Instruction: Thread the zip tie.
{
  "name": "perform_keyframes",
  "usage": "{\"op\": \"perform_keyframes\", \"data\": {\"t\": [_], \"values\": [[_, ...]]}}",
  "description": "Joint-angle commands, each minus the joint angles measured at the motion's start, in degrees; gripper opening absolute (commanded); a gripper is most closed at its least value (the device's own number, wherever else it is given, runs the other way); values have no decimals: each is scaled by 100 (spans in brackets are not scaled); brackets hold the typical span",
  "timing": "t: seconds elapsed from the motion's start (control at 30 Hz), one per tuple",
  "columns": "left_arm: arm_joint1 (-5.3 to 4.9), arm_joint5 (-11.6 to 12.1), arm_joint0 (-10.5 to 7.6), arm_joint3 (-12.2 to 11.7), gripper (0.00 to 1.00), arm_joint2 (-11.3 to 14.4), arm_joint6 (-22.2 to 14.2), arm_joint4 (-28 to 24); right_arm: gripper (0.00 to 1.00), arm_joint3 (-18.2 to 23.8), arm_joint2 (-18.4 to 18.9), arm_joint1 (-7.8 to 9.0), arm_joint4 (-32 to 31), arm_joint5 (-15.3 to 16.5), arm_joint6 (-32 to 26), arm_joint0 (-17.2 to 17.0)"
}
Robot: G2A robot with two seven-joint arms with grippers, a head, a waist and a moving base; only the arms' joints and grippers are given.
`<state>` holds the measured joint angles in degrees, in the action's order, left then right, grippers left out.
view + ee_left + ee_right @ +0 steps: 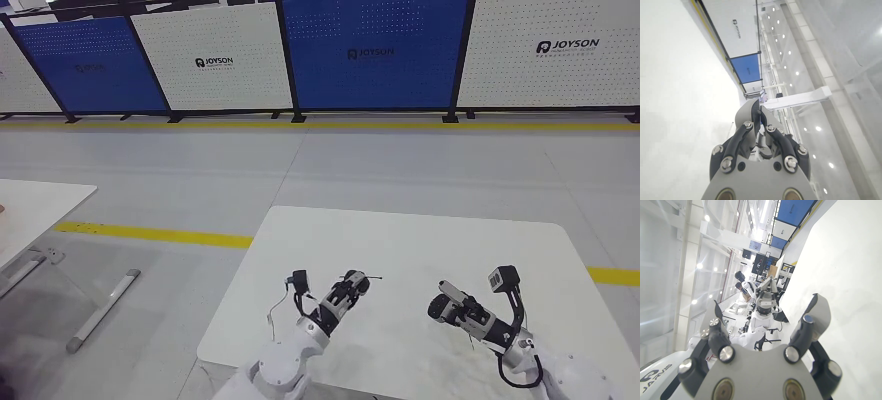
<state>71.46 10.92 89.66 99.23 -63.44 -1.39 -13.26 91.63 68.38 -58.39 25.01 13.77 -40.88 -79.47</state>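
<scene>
Top view — taken from above the arms, looking down across the table (pixel 400 260) toward far panels (pixel 370 50). Wrist views are mounted close behind the jaws, rolled sideways; panels are shared, and the left gripper (pixel 770 278) is caught from the right wrist.

Bright, even overhead light from ceiling lamps (pixel 818 128), washed-out glare across the white table (pixel 848 266).

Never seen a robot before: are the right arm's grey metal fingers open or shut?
Open: the right gripper has its grey metal fingers spread wide apart, holding nothing.
</scene>
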Motion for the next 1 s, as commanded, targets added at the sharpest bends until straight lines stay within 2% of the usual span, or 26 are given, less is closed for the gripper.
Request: {"op": "perform_keyframes", "data": {"t": [0.0,0.1,0.2,0.33,0.47,0.63,0.73,0.83,0.97], "values": [[-22,112,155,428,0,-74,-67,-4,100,0,0,0,0,0,0,0],[-49,240,382,961,0,-167,-130,-7,100,0,0,0,0,0,0,0],[-64,339,543,1348,0,-206,-199,-72,100,0,0,0,0,0,0,0],[-74,529,708,1675,0,-243,-251,-195,100,0,0,0,0,0,0,0],[-82,584,782,1805,0,-278,-301,-256,100,0,0,0,0,0,0,0],[-87,584,802,1824,0,-306,-343,-290,100,0,0,0,0,0,0,0],[-89,481,785,1725,0,-324,-314,-219,100,0,0,0,0,0,0,0],[-91,239,685,1448,0,-319,-326,-43,100,0,0,0,0,0,0,0],[-67,-12,457,889,0,-234,-284,-35,100,0,0,0,0,0,0,0]]}}
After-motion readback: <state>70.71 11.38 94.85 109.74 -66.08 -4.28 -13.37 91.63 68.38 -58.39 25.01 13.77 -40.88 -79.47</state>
